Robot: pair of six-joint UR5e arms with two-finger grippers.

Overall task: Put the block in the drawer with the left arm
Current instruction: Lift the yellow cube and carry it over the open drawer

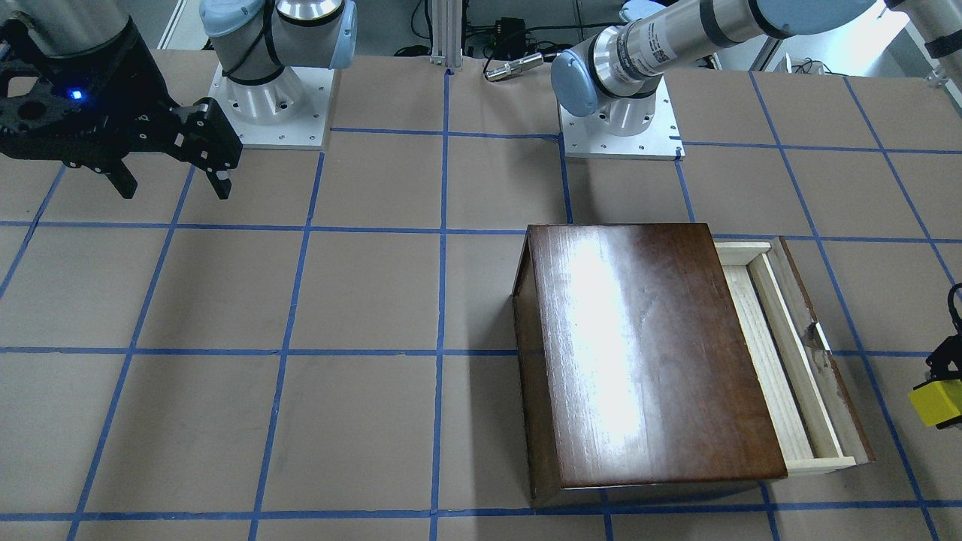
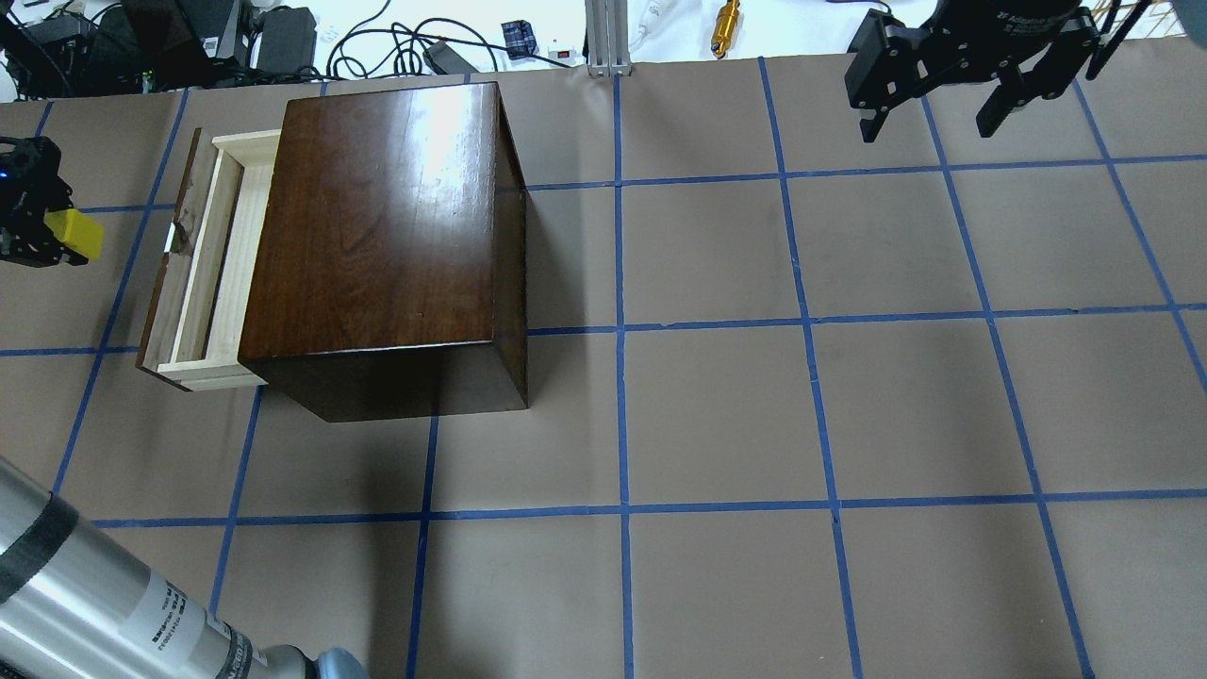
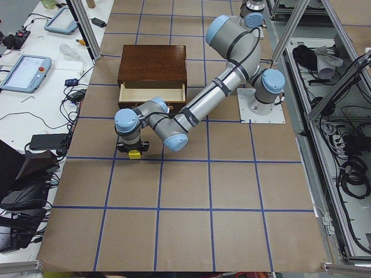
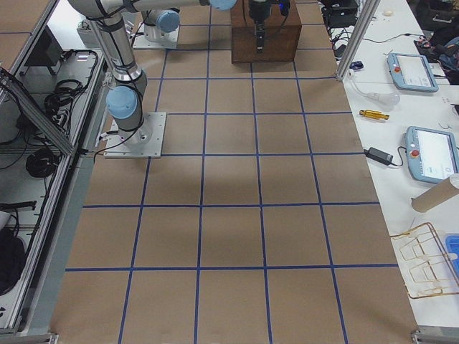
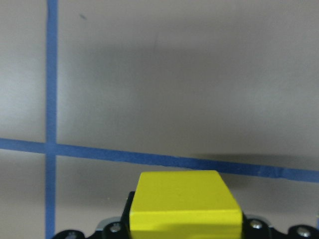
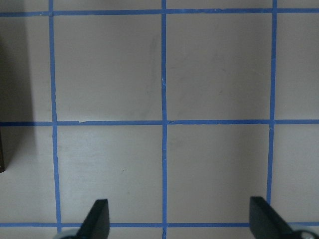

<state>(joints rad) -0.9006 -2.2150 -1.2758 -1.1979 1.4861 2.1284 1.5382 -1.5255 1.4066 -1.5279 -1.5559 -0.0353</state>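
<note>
The yellow block (image 2: pixel 77 234) is held in my left gripper (image 2: pixel 52 238), which is shut on it; it fills the bottom of the left wrist view (image 5: pixel 184 205), raised above the brown table paper. The gripper hangs just out from the dark front of the drawer (image 2: pixel 212 269), not over it. The drawer stands pulled out of the dark-brown cabinet (image 2: pixel 387 226), and its pale-wood tray is empty. From the front, the block (image 1: pixel 936 402) is at the right edge, beside the drawer (image 1: pixel 782 361). My right gripper (image 2: pixel 934 118) is open and empty, far from the cabinet.
The table is brown paper with a grid of blue tape (image 2: pixel 620 330). Cables and small tools (image 2: pixel 726 19) lie beyond the far edge. The left arm's silver forearm (image 2: pixel 85 604) crosses the near left corner. Both arm bases (image 1: pixel 620 128) stand at the robot's side.
</note>
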